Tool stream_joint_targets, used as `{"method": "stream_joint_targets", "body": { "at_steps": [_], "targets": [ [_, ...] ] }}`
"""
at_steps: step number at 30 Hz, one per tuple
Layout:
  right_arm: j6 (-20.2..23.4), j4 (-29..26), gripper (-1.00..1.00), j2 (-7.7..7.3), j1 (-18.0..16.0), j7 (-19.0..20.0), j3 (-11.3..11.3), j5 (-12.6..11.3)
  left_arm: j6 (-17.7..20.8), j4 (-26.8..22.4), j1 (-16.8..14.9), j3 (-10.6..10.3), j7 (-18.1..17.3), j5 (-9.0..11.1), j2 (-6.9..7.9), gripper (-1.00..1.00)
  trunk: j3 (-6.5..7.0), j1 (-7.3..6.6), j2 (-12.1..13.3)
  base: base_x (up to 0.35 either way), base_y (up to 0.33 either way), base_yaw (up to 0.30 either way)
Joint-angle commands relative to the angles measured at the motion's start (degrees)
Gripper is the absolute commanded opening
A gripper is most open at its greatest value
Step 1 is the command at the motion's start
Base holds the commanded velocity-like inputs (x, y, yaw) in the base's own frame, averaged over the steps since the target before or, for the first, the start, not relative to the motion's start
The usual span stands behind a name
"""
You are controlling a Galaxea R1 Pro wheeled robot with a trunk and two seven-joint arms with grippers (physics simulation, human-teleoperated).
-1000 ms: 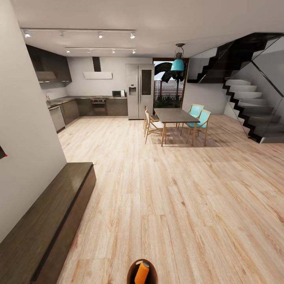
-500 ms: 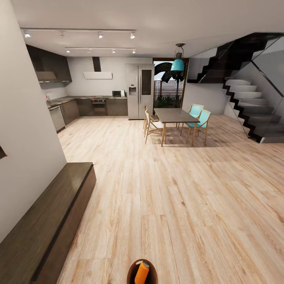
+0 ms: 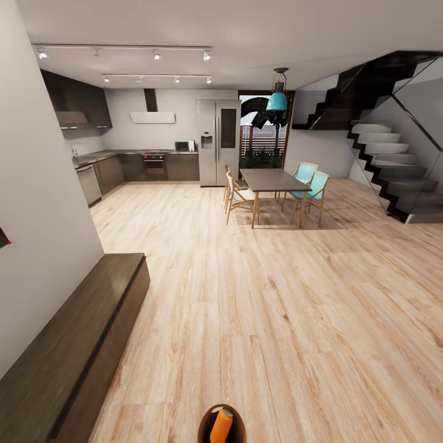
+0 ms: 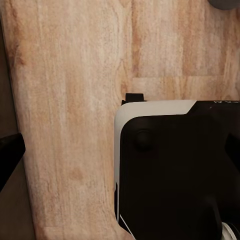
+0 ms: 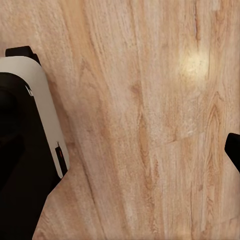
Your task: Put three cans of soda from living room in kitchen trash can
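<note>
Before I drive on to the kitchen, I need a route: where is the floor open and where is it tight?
Open: the wood floor between bench and stairs, and the lane between cabinets and dining table. Tight: chairs around that table.

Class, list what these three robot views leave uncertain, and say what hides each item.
- Trash can, head view: cut off by the bottom edge, only its upper rim shows.
- Orange soda can inside it: lower part cut by that edge; any other cans cannot be told.
- Microwave, head view: too small for detail.
- Wrist views: fingertips barely enter; open or shut unclear.
</note>
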Motion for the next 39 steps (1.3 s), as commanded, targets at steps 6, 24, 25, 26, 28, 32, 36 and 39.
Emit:
{"method": "stream_joint_targets", "body": {
  "at_steps": [6, 24, 25, 26, 28, 32, 36, 39],
  "targets": [
    [0.00, 0.00, 1.00, -0.01, 0.00, 0.00, -0.01, 0.00, 0.00, 0.00, 0.00, 0.00, 0.00, 0.00, 0.00, 1.00, 0.00, 0.00, 0.00, 0.000, 0.000, 0.000],
    [0.00, 0.00, 1.00, 0.02, 0.00, 0.00, -0.02, 0.00, 0.01, 0.00, 0.00, 0.00, 0.00, 0.00, 0.00, 1.00, 0.00, 0.00, 0.00, 0.000, 0.000, 0.000],
    [0.00, 0.00, 1.00, 0.02, 0.00, 0.00, -0.02, 0.00, 0.01, 0.00, 0.00, 0.00, 0.00, 0.00, 0.00, 1.00, 0.00, 0.00, 0.00, 0.000, 0.000, 0.000],
    [0.00, 0.00, 1.00, 0.02, 0.00, 0.00, -0.02, 0.00, -0.01, 0.00, 0.00, 0.00, 0.00, 0.00, 0.00, 1.00, 0.00, 0.00, 0.00, 0.000, 0.000, 0.000],
    [0.00, 0.00, 1.00, 0.01, 0.00, 0.00, -0.02, 0.00, -0.03, 0.00, 0.00, 0.00, 0.00, 0.00, 0.00, 1.00, 0.00, 0.00, 0.00, 0.000, 0.000, 0.000],
    [0.00, 0.00, 1.00, 0.02, 0.00, 0.00, -0.02, 0.00, 0.00, 0.00, 0.00, 0.00, 0.00, 0.00, 0.00, 1.00, 0.00, 0.00, 0.00, 0.000, 0.000, 0.000],
    [0.00, 0.00, 1.00, 0.01, 0.00, 0.00, -0.02, 0.00, 0.01, 0.00, 0.00, 0.00, 0.00, 0.00, 0.00, 1.00, 0.00, 0.00, 0.00, 0.000, 0.000, 0.000],
    [0.00, 0.00, 1.00, 0.02, 0.00, 0.00, -0.02, 0.00, 0.01, 0.00, 0.00, 0.00, 0.00, 0.00, 0.00, 1.00, 0.00, 0.00, 0.00, 0.000, 0.000, 0.000]
  ]
}}
